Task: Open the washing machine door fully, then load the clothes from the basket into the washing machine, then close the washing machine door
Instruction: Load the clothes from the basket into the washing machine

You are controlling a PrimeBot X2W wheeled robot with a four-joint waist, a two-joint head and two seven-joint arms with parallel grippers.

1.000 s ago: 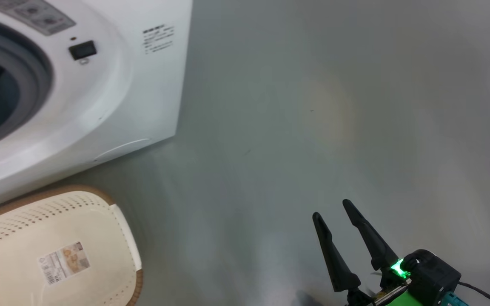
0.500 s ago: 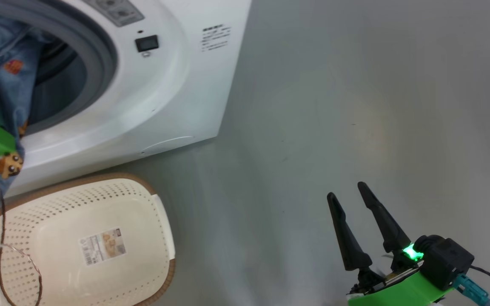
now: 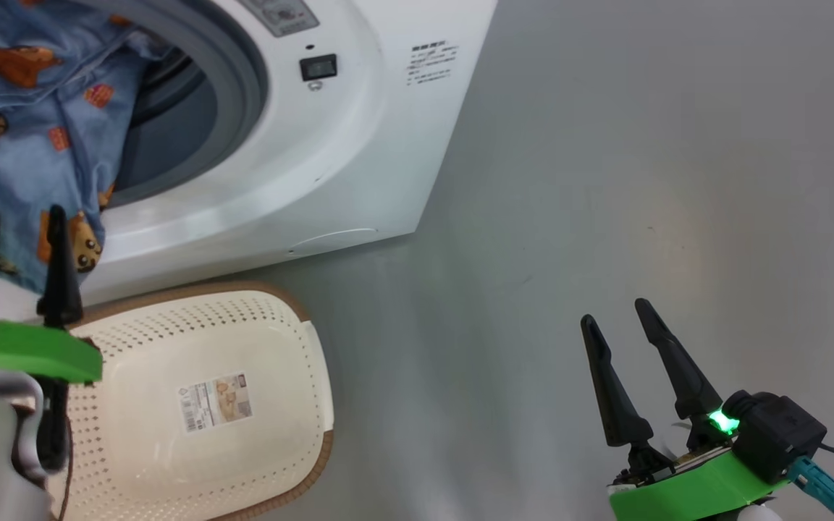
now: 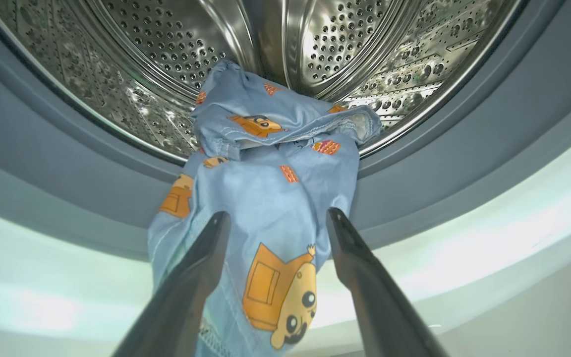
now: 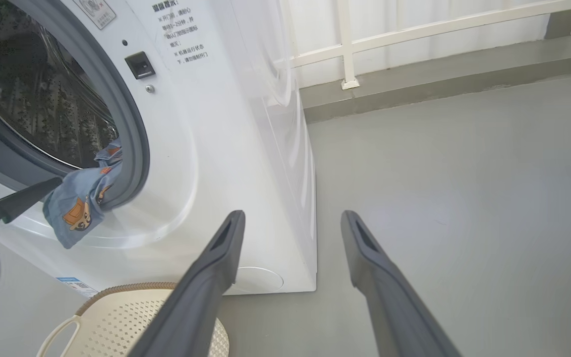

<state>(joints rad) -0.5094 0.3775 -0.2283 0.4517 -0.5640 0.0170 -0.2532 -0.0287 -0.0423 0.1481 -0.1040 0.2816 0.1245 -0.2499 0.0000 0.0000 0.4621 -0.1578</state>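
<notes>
The white washing machine [image 3: 359,166] stands at the upper left with its drum mouth uncovered; the washing machine door is out of view. Light blue clothes [image 4: 275,188] with orange cartoon figures lie half in the steel drum and hang out over the grey gasket [image 4: 42,163]. My left gripper [image 4: 278,215] is open just in front of that hanging fabric, holding nothing. In the head view, the left gripper [image 3: 22,215] stands above the basket [image 3: 207,288], which sits bare before the machine. My right gripper [image 3: 615,311] hovers open over the floor, far right.
Grey floor [image 3: 605,145] spreads to the right of the machine. A white railing [image 5: 345,44] and a low kerb run along the far side. In the right wrist view, the basket [image 5: 117,317] sits at the machine's foot, left of my right gripper [image 5: 291,215].
The head camera has swung toward the machine, bringing the clothes and my left gripper into the picture. The left gripper has drawn back from the drum mouth. The right gripper stays open.
</notes>
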